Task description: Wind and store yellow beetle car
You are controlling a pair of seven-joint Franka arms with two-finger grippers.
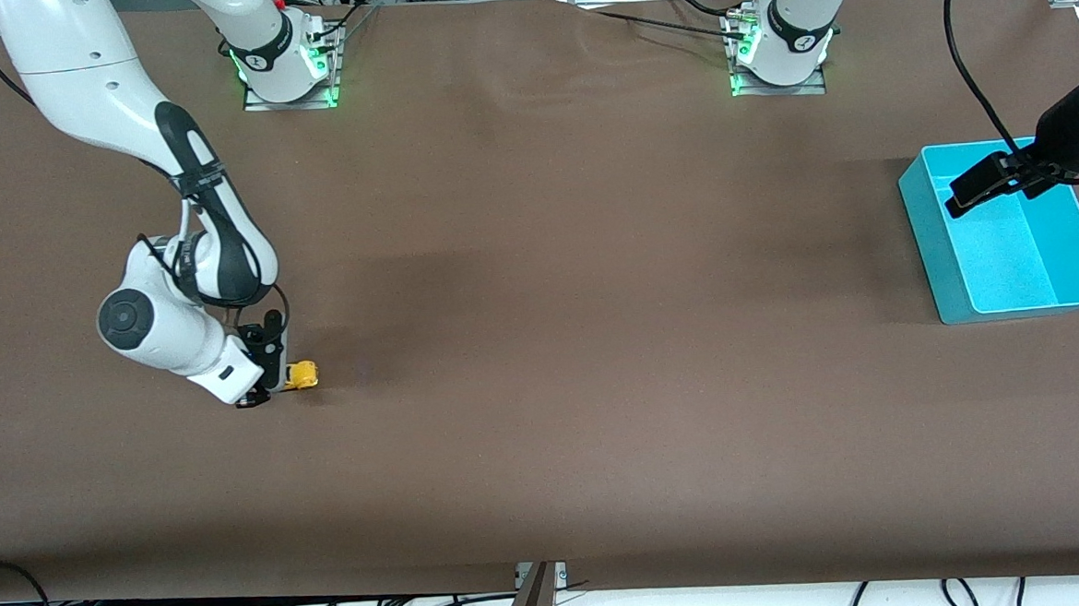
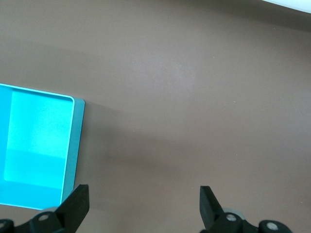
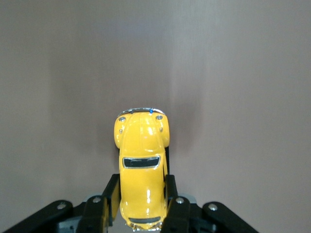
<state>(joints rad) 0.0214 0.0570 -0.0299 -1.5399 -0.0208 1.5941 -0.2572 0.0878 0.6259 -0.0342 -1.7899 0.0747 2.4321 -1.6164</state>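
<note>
The brown table (image 1: 541,340) is carrying everything here, and the blue bin (image 1: 939,254) is serving as the landmark: it is sitting at the left arm's end of the table, open side up, its inside bare in the left wrist view (image 2: 73,145).

The left gripper (image 1: 995,182) is hanging in the air over the bin's rim, its two fingers (image 2: 77,204) spread wide apart with nothing between them; this arm is waiting.

The right gripper (image 1: 266,377) is standing well apart from the bin, down at table level toward the right arm's end, and somewhat nearer to the front camera than the bin. Its fingers (image 3: 112,194) are pressing in from both sides on the rear half of the yellow beetle car (image 3: 141,170), gripping it firmly.

The yellow beetle car (image 1: 303,375) is resting on the table surface, well apart from the bin, with its hood sticking out past the fingertips and pointing toward the bin's end of the table.
</note>
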